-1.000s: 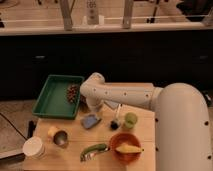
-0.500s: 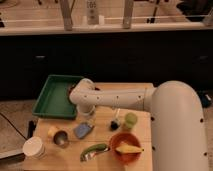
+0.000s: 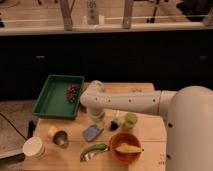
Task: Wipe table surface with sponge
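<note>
White arm casing fills my right side, and compared with half a second ago the elbow joint has swung further toward the middle of the table surface, now sitting just right of the green tray. The sponge has travelled with it, from beside the small metal cup to a spot nearer the table's centre, tilted with one corner pointing at the tray.

My gripper is mostly buried under the arm's wrist; I only see a pale stub reaching down to the sponge's upper edge, apparently touching it. The fingers are pressed together.

Around it I make out a dark cluster, hard to identify, inside the tray, a white cup at the near left corner, a green curved object beside an orange bowl holding something yellow, and a green cup partly behind the arm.
</note>
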You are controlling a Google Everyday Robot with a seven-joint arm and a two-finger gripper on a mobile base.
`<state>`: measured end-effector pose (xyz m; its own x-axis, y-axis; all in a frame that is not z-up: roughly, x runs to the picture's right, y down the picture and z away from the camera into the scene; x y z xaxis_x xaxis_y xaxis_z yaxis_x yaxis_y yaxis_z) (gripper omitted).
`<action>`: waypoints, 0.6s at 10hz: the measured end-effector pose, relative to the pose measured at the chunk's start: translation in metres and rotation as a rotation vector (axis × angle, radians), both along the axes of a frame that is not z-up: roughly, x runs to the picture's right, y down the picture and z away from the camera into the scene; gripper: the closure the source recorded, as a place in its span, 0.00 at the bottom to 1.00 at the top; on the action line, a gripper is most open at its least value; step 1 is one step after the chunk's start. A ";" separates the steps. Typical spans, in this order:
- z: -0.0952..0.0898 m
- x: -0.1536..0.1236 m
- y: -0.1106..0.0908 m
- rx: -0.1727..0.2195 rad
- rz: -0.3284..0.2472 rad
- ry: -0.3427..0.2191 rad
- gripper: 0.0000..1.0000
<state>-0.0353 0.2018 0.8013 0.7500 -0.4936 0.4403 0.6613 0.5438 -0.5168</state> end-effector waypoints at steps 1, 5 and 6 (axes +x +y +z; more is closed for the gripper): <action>0.005 0.007 -0.007 0.007 0.009 0.021 1.00; 0.035 0.019 -0.044 0.026 0.017 0.060 1.00; 0.041 0.010 -0.052 0.028 0.011 0.054 1.00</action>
<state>-0.0248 0.1500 0.8425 0.7776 -0.4967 0.3855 0.6269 0.5653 -0.5361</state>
